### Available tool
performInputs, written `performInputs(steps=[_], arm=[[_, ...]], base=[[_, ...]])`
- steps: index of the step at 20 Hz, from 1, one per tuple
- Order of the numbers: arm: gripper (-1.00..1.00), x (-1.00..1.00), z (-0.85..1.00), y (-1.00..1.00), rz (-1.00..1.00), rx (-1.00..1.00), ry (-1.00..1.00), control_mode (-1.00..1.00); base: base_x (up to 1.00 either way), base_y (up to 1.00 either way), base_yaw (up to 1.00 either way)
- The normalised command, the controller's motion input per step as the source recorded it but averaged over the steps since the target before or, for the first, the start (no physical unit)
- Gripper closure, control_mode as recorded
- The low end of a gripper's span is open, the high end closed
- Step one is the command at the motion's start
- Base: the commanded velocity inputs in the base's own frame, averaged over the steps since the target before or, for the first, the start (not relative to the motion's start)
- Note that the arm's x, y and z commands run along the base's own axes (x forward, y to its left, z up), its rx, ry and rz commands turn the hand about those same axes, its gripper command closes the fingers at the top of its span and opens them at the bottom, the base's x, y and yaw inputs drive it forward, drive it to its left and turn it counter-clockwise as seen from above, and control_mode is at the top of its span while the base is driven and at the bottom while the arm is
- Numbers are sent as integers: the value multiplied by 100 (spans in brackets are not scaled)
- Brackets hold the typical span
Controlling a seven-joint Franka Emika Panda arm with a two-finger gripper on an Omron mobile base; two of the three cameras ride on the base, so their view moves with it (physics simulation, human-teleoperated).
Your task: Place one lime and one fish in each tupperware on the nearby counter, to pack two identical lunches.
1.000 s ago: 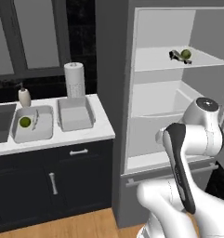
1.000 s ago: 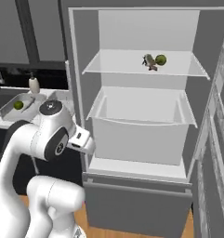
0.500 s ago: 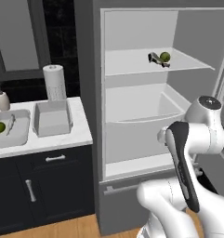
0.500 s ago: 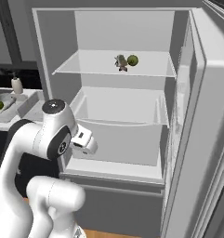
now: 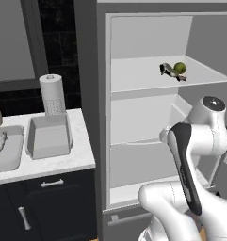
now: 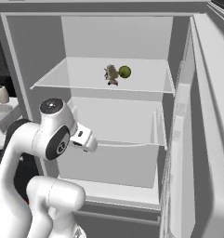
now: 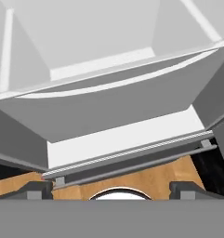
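On the white marbled stone tabletop [image 5: 63,162] at left, a shallow grey tupperware tub [image 5: 6,153] holds a silvery fish [image 5: 2,140]. Beside it stands a second, bare grey tupperware tub [image 5: 48,136], in front of a white paper-towel roll [image 5: 52,95]. To the right, inside the open grey refrigerator [image 6: 206,116], a round green lime [image 6: 125,71] and a small grey fish [image 6: 111,73] sit together on the upper shelf [image 6: 85,81]. The robot's dark fingers [image 7: 185,189] stand wide apart, holding nothing, facing the fridge's lower drawer [image 7: 113,100].
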Motion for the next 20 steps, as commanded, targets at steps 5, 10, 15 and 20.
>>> performInputs(steps=[5, 10, 15, 20], arm=[[-100, -1, 100, -13, 0, 1, -44, -100], [-100, -8, 100, -19, 0, 0, -48, -100], [-100, 6, 100, -68, -2, -1, -23, -100], [-100, 15, 100, -27, -5, -8, 7, -100]], base=[[0, 0, 0], [0, 0, 0], [0, 0, 0], [0, 0, 0]])
